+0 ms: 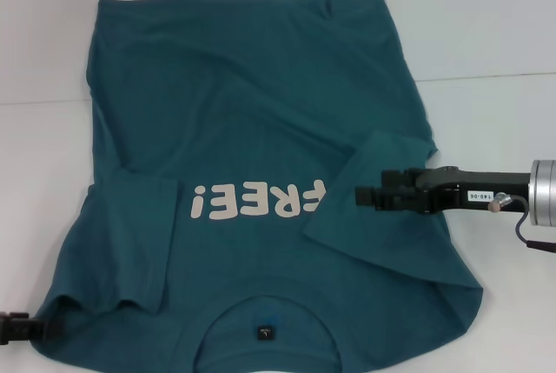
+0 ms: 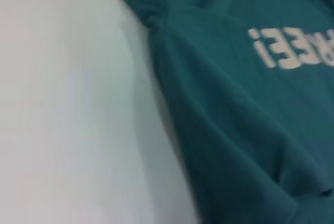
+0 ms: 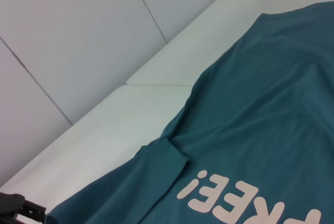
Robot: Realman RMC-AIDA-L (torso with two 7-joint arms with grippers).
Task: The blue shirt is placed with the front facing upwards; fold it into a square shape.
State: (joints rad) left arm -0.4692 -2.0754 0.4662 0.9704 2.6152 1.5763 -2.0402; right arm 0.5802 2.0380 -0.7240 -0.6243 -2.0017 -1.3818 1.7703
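Note:
The blue shirt [image 1: 261,112] lies spread front-up on the white table [image 1: 486,25], collar toward me and hem at the far side. Its off-white "FREE!" lettering [image 1: 256,201] runs across the chest, with a small dark neck label [image 1: 263,333] below it. Both short sleeves are folded inward: the left sleeve [image 1: 130,243] and the right sleeve [image 1: 382,234]. My right gripper [image 1: 359,195] reaches in from the right and hovers over the folded right sleeve, beside the end of the lettering. My left gripper [image 1: 22,329] sits at the shirt's near left shoulder corner, mostly cut off by the picture's edge.
Bare white table [image 2: 62,104] surrounds the shirt on the left, right and far sides. A seam [image 1: 495,76] crosses the table at the right. Grey wall panels [image 3: 78,25] rise behind the table's left edge.

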